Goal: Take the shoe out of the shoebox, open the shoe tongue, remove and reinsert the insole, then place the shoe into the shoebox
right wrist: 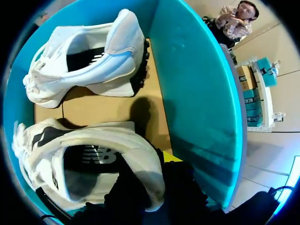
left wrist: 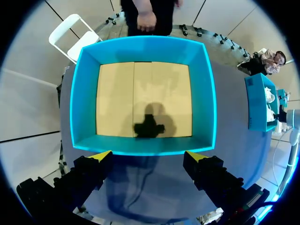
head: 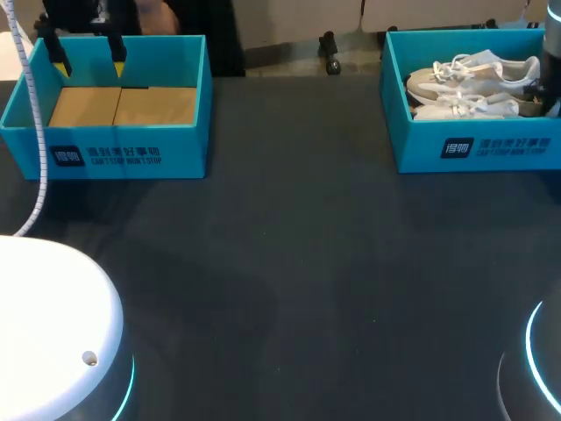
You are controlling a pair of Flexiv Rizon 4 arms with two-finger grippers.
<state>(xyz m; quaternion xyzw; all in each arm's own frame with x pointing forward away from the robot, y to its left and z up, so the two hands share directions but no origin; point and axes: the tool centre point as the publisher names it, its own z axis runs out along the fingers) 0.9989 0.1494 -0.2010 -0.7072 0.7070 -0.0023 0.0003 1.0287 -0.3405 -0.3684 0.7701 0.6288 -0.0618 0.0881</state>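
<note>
Two white sneakers (head: 469, 88) lie in the teal shoebox (head: 478, 147) at the table's far right. My right arm (head: 552, 74) reaches down into that box at its right end. In the right wrist view my right gripper (right wrist: 152, 176) has one finger inside the nearer sneaker (right wrist: 93, 150) and the other outside its heel, shut on the heel rim. The second sneaker (right wrist: 89, 56) lies ahead upright, and the box wall (right wrist: 197, 93) stands close beside the gripper. My left gripper (head: 89, 60) hangs open over the other teal box (head: 123, 153), holding nothing.
The left box (left wrist: 206, 93) shows only its brown cardboard floor (left wrist: 140, 98), with my left gripper (left wrist: 149, 157) above its near wall. A white cable (head: 35, 123) hangs down in front of that box. The white base of my left arm (head: 53, 324) fills the front left corner.
</note>
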